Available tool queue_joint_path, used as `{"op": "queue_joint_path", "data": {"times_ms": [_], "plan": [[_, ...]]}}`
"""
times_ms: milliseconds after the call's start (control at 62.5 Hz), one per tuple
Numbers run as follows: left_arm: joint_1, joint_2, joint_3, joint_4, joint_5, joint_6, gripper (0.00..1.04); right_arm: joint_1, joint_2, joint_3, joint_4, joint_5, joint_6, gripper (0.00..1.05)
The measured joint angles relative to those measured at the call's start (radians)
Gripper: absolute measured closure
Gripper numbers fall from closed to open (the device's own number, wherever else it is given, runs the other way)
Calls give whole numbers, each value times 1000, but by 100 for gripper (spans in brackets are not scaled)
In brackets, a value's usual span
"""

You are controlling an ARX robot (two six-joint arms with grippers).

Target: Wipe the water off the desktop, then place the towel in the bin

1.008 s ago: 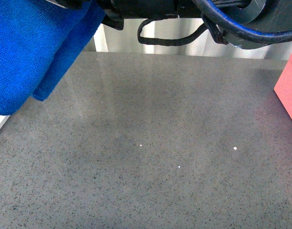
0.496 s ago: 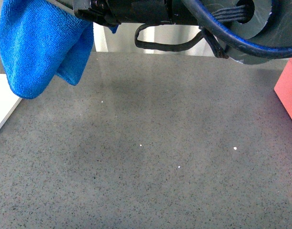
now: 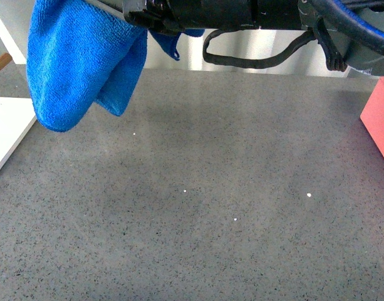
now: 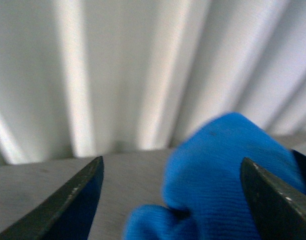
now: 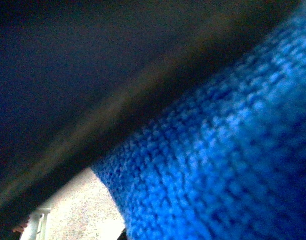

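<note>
right tool (image 3: 140, 15) grips hanging towel (image 3: 72, 69) above desktop (image 3: 210, 188); left tool (image 4: 170, 162) spread wide.

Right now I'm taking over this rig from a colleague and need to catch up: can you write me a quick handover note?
Right pincer: shut on the towel, which hangs bunched in the air over the desktop's far left part.
Left pincer: open, holding nothing.
Desktop: no puddle visible, only a few tiny white specks.
Done: wiping looks finished; the towel is off the surface.
Left: drop the towel in the bin. No bin is clearly in view; a pink block sits at the right edge, a white slab at the left.
</note>
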Motion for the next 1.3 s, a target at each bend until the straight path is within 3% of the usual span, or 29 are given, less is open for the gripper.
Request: {"op": "queue_joint_path", "data": {"times_ms": [64,112,480,912,992,1296], "plan": [[6,-43,-108,134,-182,52,33,0,0,-9,0,-2,-1,100],[21,-75,-164,173,-220,66,40,-1,-1,-16,0,-2,-2,100],[117,-296,-475,251,-148,96,102,-14,-9,-42,-19,3,-20,100],[187,-522,-659,215,-86,102,101,-25,-36,-55,-17,-1,-24,100],[236,-567,-682,192,-21,103,101,-25,-37,-57,-16,0,-24,100],[264,-735,-745,87,-13,103,101,-25,-38,-66,-21,0,-35,100]]}}
